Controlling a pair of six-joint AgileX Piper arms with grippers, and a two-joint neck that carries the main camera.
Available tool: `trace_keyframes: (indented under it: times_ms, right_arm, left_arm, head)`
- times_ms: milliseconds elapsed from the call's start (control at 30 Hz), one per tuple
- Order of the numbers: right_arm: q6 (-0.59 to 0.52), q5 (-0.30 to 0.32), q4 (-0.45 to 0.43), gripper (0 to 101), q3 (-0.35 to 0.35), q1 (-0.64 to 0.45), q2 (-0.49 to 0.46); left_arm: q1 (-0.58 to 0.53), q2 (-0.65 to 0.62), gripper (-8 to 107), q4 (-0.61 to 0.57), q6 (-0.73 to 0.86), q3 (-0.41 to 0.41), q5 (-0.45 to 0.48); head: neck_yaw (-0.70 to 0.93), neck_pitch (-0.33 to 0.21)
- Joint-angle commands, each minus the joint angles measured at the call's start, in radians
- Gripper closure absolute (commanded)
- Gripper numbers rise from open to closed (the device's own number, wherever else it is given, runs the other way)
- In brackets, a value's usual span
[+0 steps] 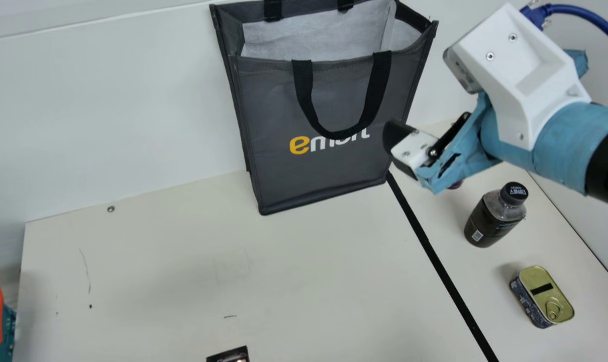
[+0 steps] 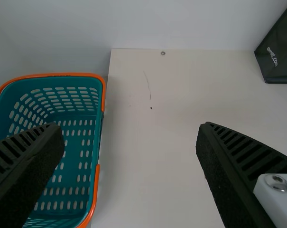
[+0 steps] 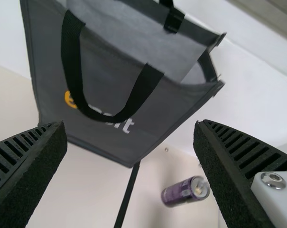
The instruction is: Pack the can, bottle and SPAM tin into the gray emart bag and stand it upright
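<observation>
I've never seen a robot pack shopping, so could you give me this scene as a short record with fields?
Container: dark gray fabric bag with black handles, upright, mouth open
Drinks: purple metal can; dark plastic bottle with black cap, upright
Food: rectangular gold-lidded tin
Groceries' place: on the table, outside the bag
Left gripper: open, empty
Right gripper: open, empty, near the bag
Also there: teal plastic basket with orange rim

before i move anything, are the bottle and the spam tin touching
Apart. The main view shows it plainly: a strip of bare table lies between the base of the bottle and the SPAM tin.
</observation>
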Motion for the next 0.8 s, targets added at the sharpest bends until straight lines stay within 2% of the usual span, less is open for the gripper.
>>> trace_keyframes:
  times_ms: [0, 467, 767]
  right_arm:
    - [-0.022, -0.003, -0.002, 6, -0.019, 0.002, 0.013]
    - [-0.166, -0.006, 0.024, 6, -0.162, 0.023, 0.126]
    - [-0.281, 0.013, 0.078, 6, -0.247, 0.036, 0.206]
  left_arm:
    - [0.0, 0.0, 9, 0.0, 0.0, 0.0, 0.0]
    - [0.0, 0.0, 9, 0.0, 0.0, 0.0, 0.0]
    - [0.0, 0.0, 9, 0.0, 0.0, 0.0, 0.0]
  head:
    - [-0.001, -0.023]
    - [-0.001, -0.023]
    - [-0.001, -0.023]
